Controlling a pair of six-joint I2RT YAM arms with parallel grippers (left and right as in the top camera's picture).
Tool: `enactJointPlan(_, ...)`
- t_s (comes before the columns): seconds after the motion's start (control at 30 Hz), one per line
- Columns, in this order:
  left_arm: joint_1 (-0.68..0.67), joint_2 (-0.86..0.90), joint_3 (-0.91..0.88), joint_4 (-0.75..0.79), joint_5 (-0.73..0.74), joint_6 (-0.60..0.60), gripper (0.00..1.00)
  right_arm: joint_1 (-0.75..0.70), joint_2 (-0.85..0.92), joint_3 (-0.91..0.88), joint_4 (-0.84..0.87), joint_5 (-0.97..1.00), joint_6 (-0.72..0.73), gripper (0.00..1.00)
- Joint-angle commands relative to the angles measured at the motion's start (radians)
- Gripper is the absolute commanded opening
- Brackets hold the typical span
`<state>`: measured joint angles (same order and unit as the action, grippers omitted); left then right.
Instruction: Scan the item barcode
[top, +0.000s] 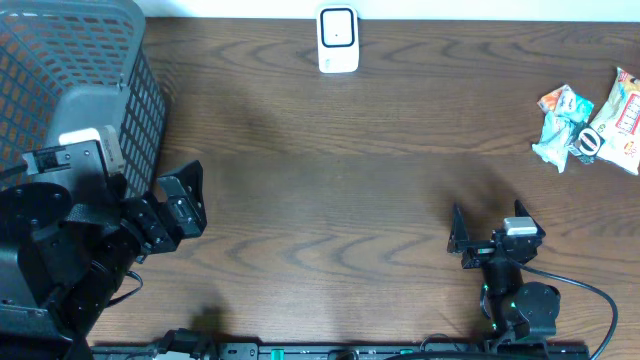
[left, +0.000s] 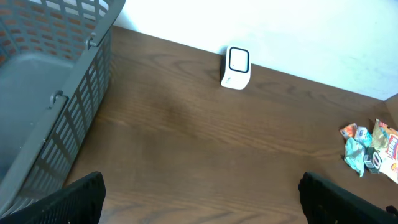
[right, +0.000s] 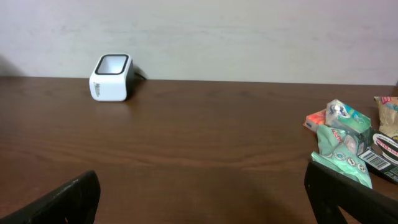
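Overhead, snack packets (top: 590, 122): a small heap at the far right of the counter (top: 350, 180), untouched.
Overhead, scanner (top: 338, 38): white, at the far edge near the middle, well apart from the heap.
Overhead, basket (top: 70, 80): grey mesh, far left corner.
Overhead, left hand (top: 192, 200): spread wide and empty, near left beside the basket.
Overhead, right hand (top: 457, 236): spread wide and empty, near right, well short of the heap.
Left wrist, view: dark fingers (left: 81, 199) stand at either lower corner with nothing between them. The scanner (left: 236, 67) is ahead and the snack packets (left: 367, 149) are off to the right.
Right wrist, view: fingers (right: 62, 199) are wide apart with nothing held. The teal packet (right: 341, 146) lies closest, and a strip with a printed barcode (right: 378, 158) sits just beside it.
Handling, judged: the packets look light, crinkly and soft, and are likely to slide and buckle. A pinch across a flat edge seam of the teal packet would leave its printed face free to show to the scanner.
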<state>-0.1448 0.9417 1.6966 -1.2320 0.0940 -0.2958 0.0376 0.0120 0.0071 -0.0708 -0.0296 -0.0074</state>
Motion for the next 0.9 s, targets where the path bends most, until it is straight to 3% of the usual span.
enactJointPlan(0.0,0.003,0.001,0.007,-0.002,-0.013,-0.009,0.98,-0.004,-0.007,-0.001,-0.004,-0.003,0.014,0.99)
enactJointPlan(0.87,0.003,0.001,0.007,0.0,-0.013,-0.01,0.98,-0.004,-0.007,-0.001,-0.005,-0.003,0.014,0.99)
